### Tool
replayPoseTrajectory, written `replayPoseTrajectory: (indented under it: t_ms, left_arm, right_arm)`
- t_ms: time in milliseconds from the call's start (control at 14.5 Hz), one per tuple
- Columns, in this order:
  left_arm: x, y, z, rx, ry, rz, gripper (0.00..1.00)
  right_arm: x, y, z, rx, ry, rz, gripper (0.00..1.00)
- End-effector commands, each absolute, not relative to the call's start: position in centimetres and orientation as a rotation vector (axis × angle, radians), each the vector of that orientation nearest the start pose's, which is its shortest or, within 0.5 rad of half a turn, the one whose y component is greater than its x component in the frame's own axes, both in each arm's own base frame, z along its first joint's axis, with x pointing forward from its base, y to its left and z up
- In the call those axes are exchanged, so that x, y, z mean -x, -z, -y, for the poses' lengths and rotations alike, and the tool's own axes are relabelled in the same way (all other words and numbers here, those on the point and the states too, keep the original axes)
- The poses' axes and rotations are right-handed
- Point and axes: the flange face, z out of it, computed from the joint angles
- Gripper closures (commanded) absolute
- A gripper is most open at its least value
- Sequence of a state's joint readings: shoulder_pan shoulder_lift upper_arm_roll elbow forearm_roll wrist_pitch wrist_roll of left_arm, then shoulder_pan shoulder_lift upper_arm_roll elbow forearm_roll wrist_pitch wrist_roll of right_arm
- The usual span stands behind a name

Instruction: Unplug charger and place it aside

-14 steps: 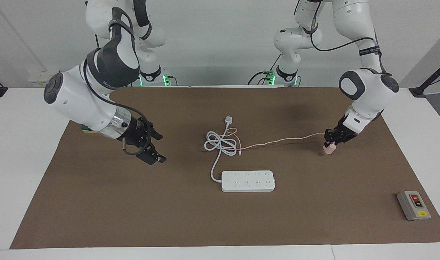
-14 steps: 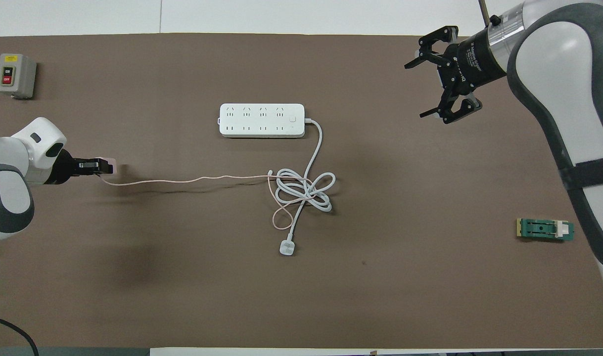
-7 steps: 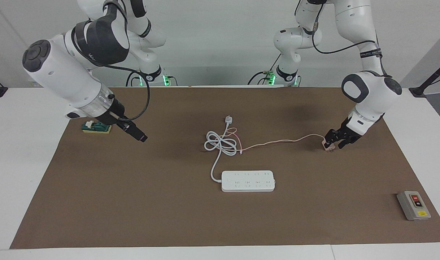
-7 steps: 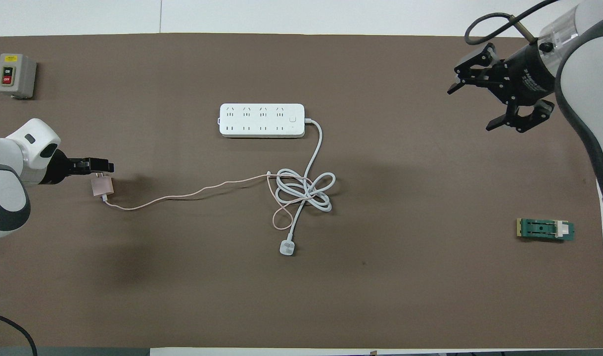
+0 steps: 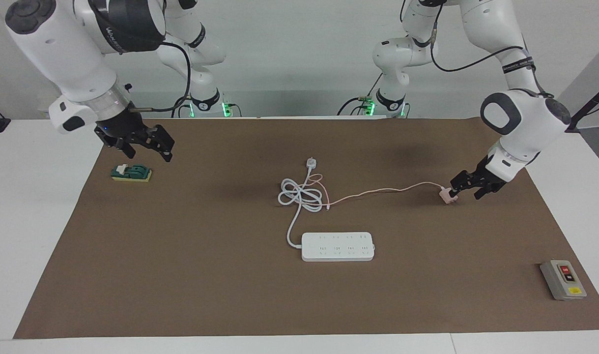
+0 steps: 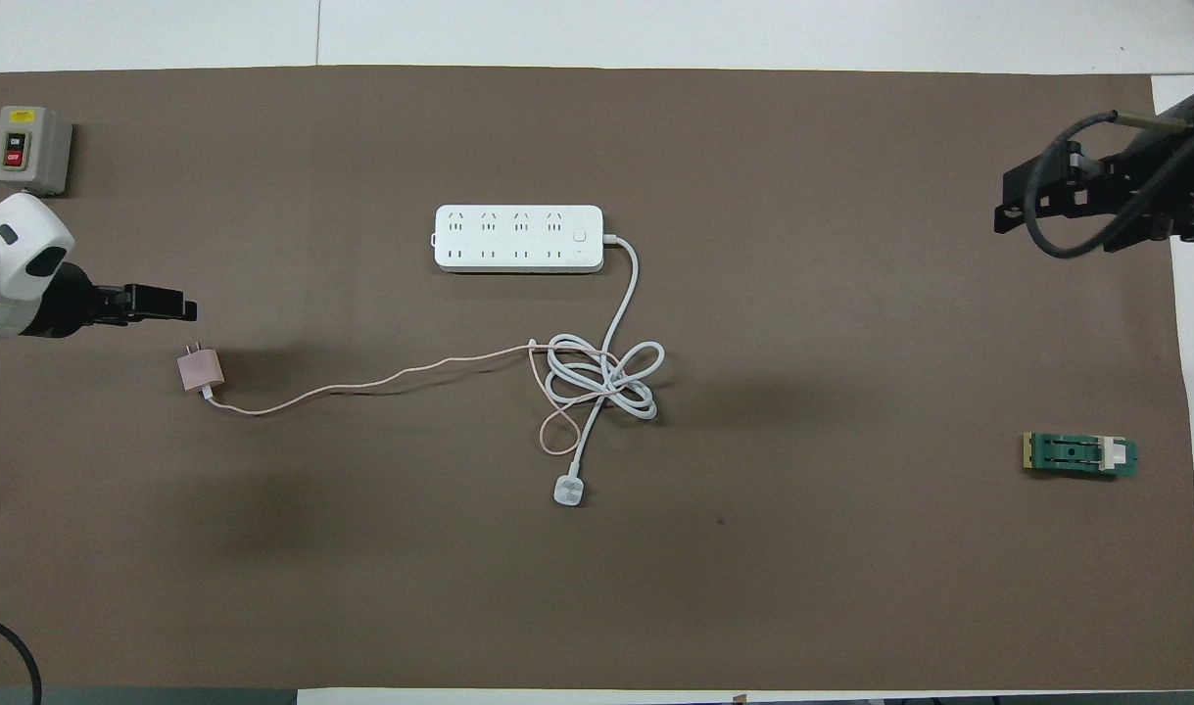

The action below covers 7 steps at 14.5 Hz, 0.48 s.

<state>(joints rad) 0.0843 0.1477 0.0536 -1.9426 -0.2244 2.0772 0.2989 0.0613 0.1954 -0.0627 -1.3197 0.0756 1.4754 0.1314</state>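
The pale-pink charger [image 5: 446, 195] lies on the brown mat toward the left arm's end of the table, prongs pointing away from the robots; it also shows in the overhead view [image 6: 201, 370]. Its thin pink cable [image 6: 361, 380] runs along the mat to the coiled white cord [image 6: 601, 377]. My left gripper [image 5: 470, 187] is open and empty, low beside the charger; in the overhead view [image 6: 175, 305] it stands apart from it. The white power strip [image 5: 337, 246] has nothing plugged into its sockets. My right gripper [image 5: 149, 146] is open and empty, raised toward the right arm's end.
A white plug [image 5: 310, 162] ends the coiled cord nearer the robots than the strip. A green block [image 5: 131, 173] lies toward the right arm's end. A grey switch box [image 5: 563, 280] sits at the mat's corner toward the left arm's end.
The left gripper set the charger down on the mat, opened and drew slightly away. The right arm rose and swung back toward its end of the table.
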Motion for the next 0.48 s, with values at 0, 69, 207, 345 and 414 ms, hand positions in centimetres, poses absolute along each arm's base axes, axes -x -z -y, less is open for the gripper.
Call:
replayPoseTrajectory:
  t_ms: [0,69,207,345,414]
  left_arm:
    - [-60.2,-46.1,-8.9,3.244,-0.086,0.036,0.0]
    - [-60.3,-47.6,-9.0,3.23,-0.119,0.072,0.0]
    - [-60.3,-50.7,-8.8,3.199,-0.112,0.184,0.0]
    - [-59.6,-53.3,-8.4,3.162,-0.064,0.4,0.0]
    - [-58.8,-54.3,-8.5,3.137,-0.06,0.42,0.0]
  right_arm:
    - [-57.9,-62.7,-0.4,3.109,-0.067,-0.053,0.0]
    - [-57.3,-62.8,-0.4,3.109,-0.072,-0.039,0.0]
    - [-55.4,-63.2,-0.1,3.131,-0.077,-0.03,0.0]
    - [-54.3,-63.5,0.1,3.149,-0.077,-0.027,0.0]
    - [-54.0,-63.5,0.1,3.149,-0.08,-0.027,0.0]
